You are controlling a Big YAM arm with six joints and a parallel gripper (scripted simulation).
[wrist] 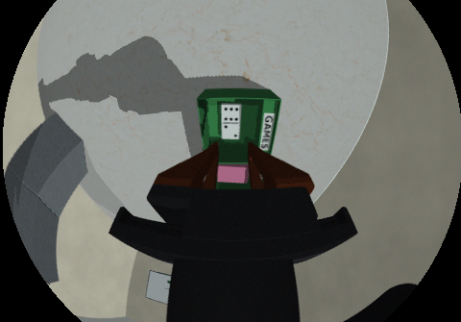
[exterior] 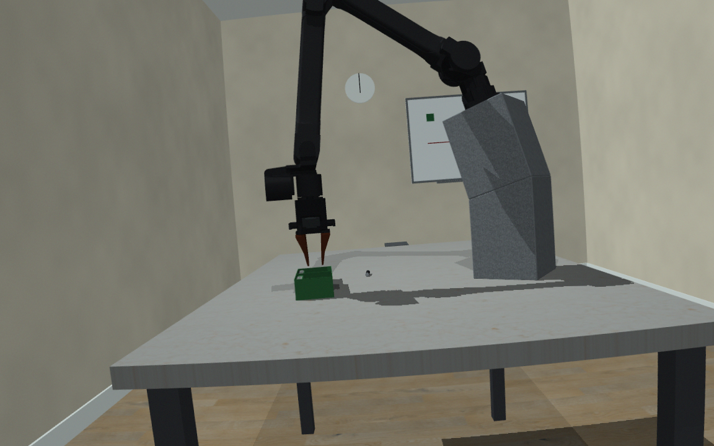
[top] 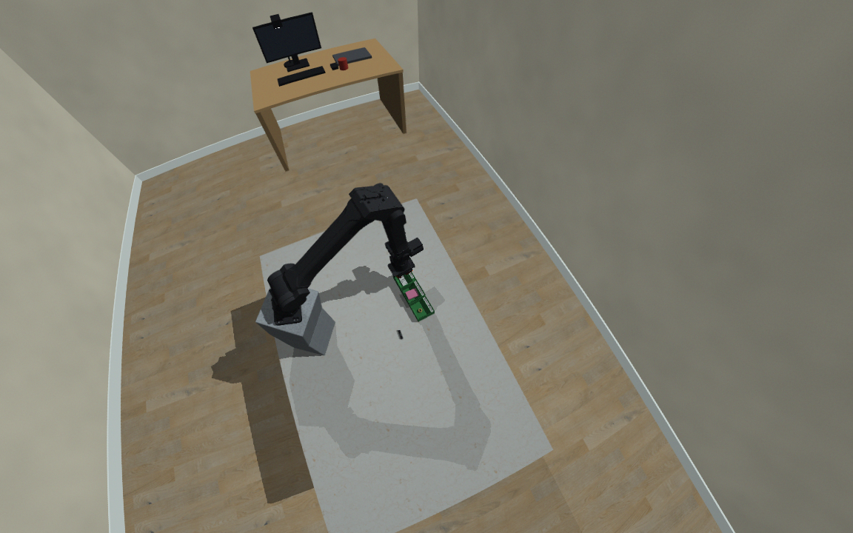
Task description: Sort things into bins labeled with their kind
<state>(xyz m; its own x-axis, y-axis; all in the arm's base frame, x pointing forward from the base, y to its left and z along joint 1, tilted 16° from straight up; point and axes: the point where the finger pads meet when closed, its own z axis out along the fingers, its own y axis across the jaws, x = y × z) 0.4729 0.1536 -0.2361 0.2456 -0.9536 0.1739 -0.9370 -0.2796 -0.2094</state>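
Observation:
My gripper [exterior: 315, 264] [wrist: 232, 147] is open and empty, its fingertips just above the green GAMES bin [exterior: 314, 285] [wrist: 240, 93]. A white domino [wrist: 230, 121] lies in that bin. Behind it in a row are two more green bins, whose labels are too small to read. The middle one holds a pink thing [top: 411, 293] [wrist: 232, 174]. The far one [top: 426, 317] holds a small yellowish-brown thing [top: 420, 310]. A small black and light thing [top: 399, 334] [exterior: 367, 273] lies on the table beside the row, on the arm base's side.
The bins stand on the pale table [top: 515, 424] [exterior: 404, 332]. The grey arm base [top: 303, 324] [exterior: 509, 222] stands at one side edge. A wooden desk [top: 323, 82] with a monitor stands apart by the wall.

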